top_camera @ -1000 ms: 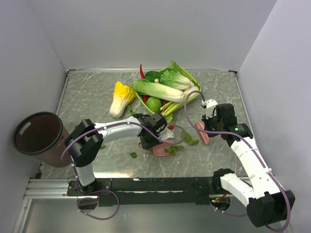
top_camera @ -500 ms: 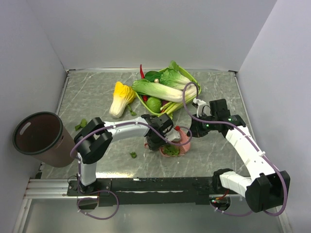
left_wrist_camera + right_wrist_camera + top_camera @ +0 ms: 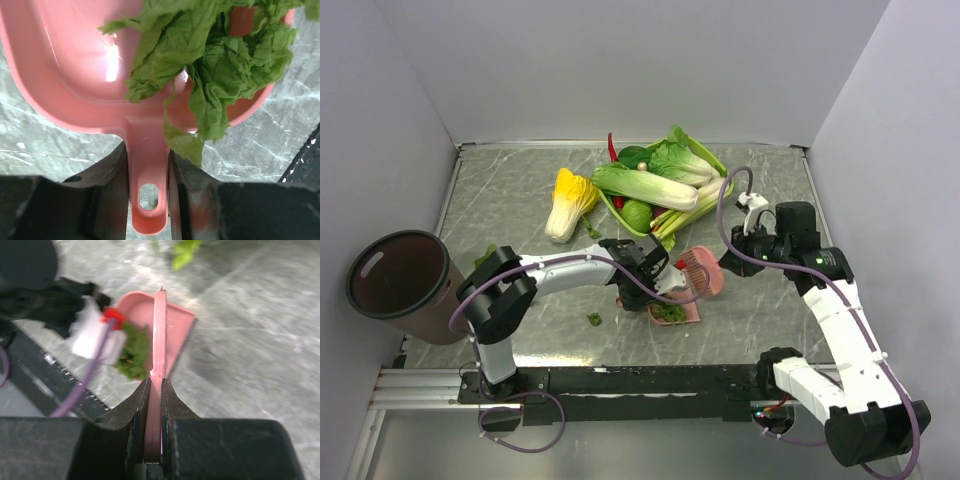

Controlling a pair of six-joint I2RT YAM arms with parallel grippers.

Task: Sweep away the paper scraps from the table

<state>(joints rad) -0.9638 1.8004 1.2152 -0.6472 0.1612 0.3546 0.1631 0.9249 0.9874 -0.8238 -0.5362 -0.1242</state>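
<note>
- Since a second ago the paper scraps [image 3: 210,75] that lay on the table [image 3: 520,190] just right of the pink dustpan [image 3: 75,70] have gone from that spot. They now sit heaped in the pan, and the pink brush [image 3: 700,270] has swung in from the right and lifted to a tilt just above the pan's far edge.
- Done so far: the main clump is gathered in the dustpan, with one leaf-like bit drooping over its rim beside the handle.
- Left to do: a stray scrap [image 3: 594,319] lies on the marble to the left of the pan, and a second stray scrap [image 3: 486,255] lies near the bin. The pan's load has not yet been tipped out.
- The left gripper [image 3: 148,172] is clamped on the dustpan's handle, a finger on each side, holding the pan low over the table near its front edge.
- The right gripper [image 3: 154,400] pinches the brush edge-on between its fingers, above the pan's open side.
- The round dark brown bin [image 3: 432,318] stands at the table's left edge, well apart from the pan. It looks to hold nothing, though its dark inside is hard to read from above.
- The green tray [image 3: 718,163] at the back holds whole napa cabbage, leafy greens, a red chilli and round green pieces.
- The yellow-and-white cabbage [image 3: 570,200] lies on the table just left of the tray.
</note>
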